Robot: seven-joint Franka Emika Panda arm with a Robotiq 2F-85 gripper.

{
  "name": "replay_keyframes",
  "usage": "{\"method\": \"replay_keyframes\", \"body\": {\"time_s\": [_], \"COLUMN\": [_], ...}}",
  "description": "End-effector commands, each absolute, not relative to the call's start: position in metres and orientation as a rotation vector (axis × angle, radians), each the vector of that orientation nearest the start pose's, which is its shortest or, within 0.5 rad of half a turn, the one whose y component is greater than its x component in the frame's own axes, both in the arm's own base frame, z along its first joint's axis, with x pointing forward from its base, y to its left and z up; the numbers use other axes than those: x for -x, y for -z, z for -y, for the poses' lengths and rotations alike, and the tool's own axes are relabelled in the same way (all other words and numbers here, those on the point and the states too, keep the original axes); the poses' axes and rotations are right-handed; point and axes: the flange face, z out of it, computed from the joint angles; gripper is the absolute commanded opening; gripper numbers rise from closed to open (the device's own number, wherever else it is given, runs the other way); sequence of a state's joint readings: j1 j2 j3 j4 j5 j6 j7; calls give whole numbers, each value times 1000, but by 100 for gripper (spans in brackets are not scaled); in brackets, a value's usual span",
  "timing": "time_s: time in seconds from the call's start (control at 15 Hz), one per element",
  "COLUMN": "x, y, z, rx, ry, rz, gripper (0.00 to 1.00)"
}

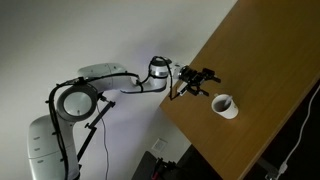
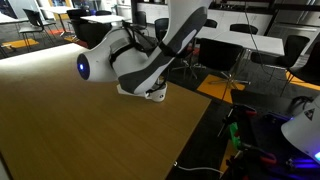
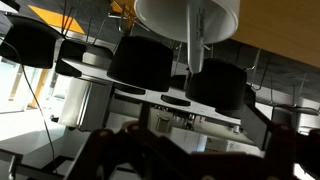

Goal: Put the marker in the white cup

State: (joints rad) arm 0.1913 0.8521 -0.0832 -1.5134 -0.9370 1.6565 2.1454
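The wrist view stands upside down. The white cup [image 1: 226, 105] stands on the wooden table [image 1: 260, 70] just past its near edge, and it also shows at the top of the wrist view [image 3: 160, 14]. A thin pale stick, apparently the marker [image 3: 195, 45], stands in the cup in the wrist view. The cup holds it. My gripper [image 1: 205, 80] hovers over the table edge, a short way from the cup, with its fingers spread. In the wrist view the fingers [image 3: 190, 160] are dark blurs with a gap between them.
The arm's body [image 2: 140, 60] fills an exterior view over the table [image 2: 70, 120] and hides the cup there. Beyond the table's edge are office chairs and desks [image 2: 250, 45]. Cables and gear lie on the floor below [image 1: 165, 165].
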Motion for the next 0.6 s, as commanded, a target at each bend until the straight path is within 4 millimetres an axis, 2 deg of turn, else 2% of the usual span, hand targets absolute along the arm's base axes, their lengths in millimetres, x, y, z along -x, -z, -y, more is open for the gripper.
{"method": "replay_keyframes", "body": {"time_s": [0.0, 0.2, 0.4, 0.47, 0.53], "x": [-642, -640, -637, -635, -646], "y": [-208, -237, -254, -256, -247], "z": [7, 9, 12, 12, 11], "rx": [-1488, -1499, -1504, -1506, -1484], "ry": [-695, -716, -722, -722, -703], "rz": [1541, 1580, 1600, 1605, 1573], "gripper": [100, 100, 100, 100, 100]}}
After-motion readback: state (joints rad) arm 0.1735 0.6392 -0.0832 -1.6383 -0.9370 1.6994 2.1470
